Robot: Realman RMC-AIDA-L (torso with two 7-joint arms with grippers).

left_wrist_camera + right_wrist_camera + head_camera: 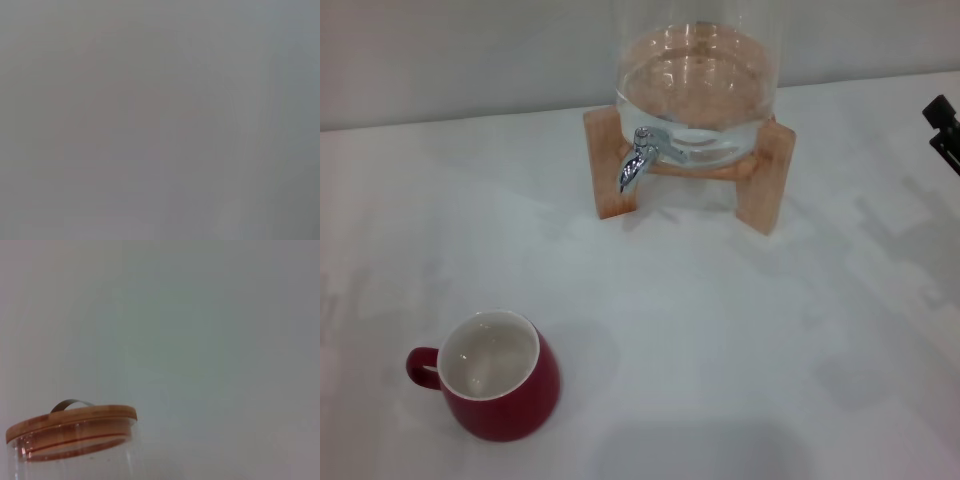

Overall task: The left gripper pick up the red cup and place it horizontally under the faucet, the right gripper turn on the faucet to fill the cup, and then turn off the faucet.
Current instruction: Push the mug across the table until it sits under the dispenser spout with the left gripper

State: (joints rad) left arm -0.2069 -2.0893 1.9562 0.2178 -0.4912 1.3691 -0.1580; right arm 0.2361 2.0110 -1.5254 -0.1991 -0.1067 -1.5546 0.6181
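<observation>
Red glazed ceramic is being shown in the head view: the red cup (500,378) is standing upright on the white surface (740,340), near the robot's left, its white inside apparently empty and its small loop handle turned outward to the left. It is well apart from the faucet (638,160), which is projecting from the glass dispenser jar (698,90) on its wooden stand (760,180). Only a black corner of the right end effector (942,130) is being caught at the far right edge, so whether its jaws are wide or narrow cannot be told. The left end effector is not being seen.

Nothing but blank grey is being offered by the left wrist view.

Only the jar's wooden lid (70,422) is being shown by the right wrist view.

The cup is judged rigid, slick, breakable and fairly light; a hold across the rim wall or round belly is being favoured, firm without pinching hard.
</observation>
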